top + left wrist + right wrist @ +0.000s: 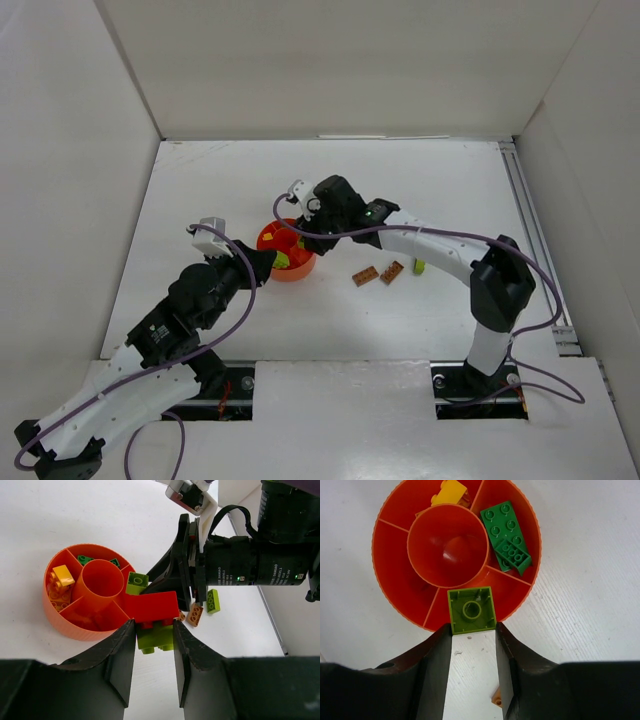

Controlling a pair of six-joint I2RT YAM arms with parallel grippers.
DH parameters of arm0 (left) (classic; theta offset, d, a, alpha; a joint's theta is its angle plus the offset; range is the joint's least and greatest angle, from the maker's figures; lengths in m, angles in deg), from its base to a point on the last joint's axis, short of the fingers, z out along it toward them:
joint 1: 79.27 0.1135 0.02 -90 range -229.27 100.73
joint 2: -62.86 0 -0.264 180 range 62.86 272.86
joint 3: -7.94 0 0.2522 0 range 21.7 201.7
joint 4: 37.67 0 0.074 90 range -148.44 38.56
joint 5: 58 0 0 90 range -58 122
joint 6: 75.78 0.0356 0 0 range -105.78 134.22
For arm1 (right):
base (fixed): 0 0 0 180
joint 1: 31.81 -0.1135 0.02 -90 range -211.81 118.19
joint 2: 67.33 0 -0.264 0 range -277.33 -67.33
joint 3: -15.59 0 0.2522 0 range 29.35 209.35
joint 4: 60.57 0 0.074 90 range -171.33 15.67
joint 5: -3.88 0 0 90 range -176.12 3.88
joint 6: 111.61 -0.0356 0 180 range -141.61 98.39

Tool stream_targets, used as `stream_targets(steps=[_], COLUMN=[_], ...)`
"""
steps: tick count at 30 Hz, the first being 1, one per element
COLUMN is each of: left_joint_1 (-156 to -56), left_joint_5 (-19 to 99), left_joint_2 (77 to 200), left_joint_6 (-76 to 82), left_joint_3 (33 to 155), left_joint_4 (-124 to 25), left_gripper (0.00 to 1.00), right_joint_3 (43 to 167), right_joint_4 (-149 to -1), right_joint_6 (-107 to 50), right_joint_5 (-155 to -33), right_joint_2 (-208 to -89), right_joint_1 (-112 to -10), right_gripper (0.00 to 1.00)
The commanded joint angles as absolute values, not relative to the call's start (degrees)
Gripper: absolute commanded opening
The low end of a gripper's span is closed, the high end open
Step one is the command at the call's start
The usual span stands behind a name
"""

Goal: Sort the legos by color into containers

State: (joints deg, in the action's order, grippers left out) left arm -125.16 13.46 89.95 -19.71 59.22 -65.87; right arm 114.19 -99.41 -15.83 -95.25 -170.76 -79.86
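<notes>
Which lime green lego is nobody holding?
The small lime brick lying on the table beside the brown bricks. The square lime brick sits pinched in the right tool, and the left tool grips a red-and-lime stack.

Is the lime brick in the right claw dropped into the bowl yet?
Not yet: the lime brick is pinched between the right gripper fingertips, at the bowl's edge.

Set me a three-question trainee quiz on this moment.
1. True or false: the right pincer holds a lime brick.
2. In the right wrist view, which part of the bowl holds the green bricks? A upper right, B lower left, C centre.
3. How many loose bricks lie on the table in the top view?
Key: 1 true; 2 A; 3 three.
</notes>
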Motion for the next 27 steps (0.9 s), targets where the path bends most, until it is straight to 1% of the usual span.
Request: stream_targets(steps=[1, 2, 5, 7, 8, 10, 12, 15, 16, 20, 24, 25, 27], left_joint_1=[-125.23, -125.23, -125.23, -125.23, -125.23, -125.23, -125.23, -125.23, -125.23, -125.23, -125.23, -125.23, -125.23], left_joint_5=[12.4, 12.4, 12.4, 12.4, 12.4, 12.4, 12.4, 13.1, 14.15, 20.04, 26.01, 30.11, 35.66], left_joint_2=[89.23, 89.23, 89.23, 89.23, 89.23, 89.23, 89.23, 88.7, 88.7, 88.18, 89.4, 89.41, 90.11], left_joint_6=[-20.23, -20.23, -20.23, -20.23, -20.23, -20.23, -20.23, -20.23, -19.45, -16.11, -13.03, -12.24, -8.82], left_joint_3=[61.78, 61.78, 61.78, 61.78, 61.78, 61.78, 61.78, 61.78, 61.78, 60.72, 59.59, 58.8, 57.92], left_joint_4=[-64.36, -64.36, -64.88, -64.88, -64.88, -64.88, -64.88, -64.27, -63.57, -60.32, -57.33, -56.19, -51.89], left_gripper=[0.14, 0.14, 0.14, 0.14, 0.14, 0.14, 0.14, 0.14, 0.14, 0.15, 0.15, 0.15, 0.16], right_joint_3=[117.15, 117.76, 118.3, 118.3, 118.3, 118.3, 117.77, 116.28, 114.45, 109.25, 104.42, 103.37, 100.81], right_joint_4=[-100.26, -100.26, -100.87, -101.4, -101.4, -101.4, -101.4, -100.27, -98.6, -96.39, -96.39, -96.39, -97.09], right_joint_6=[-15.28, -15.28, -15.28, -15.28, -15.28, -15.28, -15.28, -13.62, -11.18, -4.85, 2.02, 3.69, 7.72], right_joint_5=[-92.02, -92.01, -92.01, -92.01, -92.01, -92.01, -92.01, -93.94, -94.99, -104.56, -118.08, -125.95, -131.63], right_joint_2=[-171.48, -171.48, -171.48, -171.48, -171.48, -171.48, -170.25, -166.66, -163.69, -155.51, -146.89, -145.13, -140.74], right_joint_1=[-80.76, -80.76, -80.76, -80.76, -80.76, -80.76, -80.76, -80.76, -80.76, -80.15, -77.08, -76.46, -75.93], right_gripper=[0.42, 0.48, 0.55, 0.64, 0.66, 0.68, 0.68, 0.68, 0.68, 0.69, 0.72, 0.74, 0.75])
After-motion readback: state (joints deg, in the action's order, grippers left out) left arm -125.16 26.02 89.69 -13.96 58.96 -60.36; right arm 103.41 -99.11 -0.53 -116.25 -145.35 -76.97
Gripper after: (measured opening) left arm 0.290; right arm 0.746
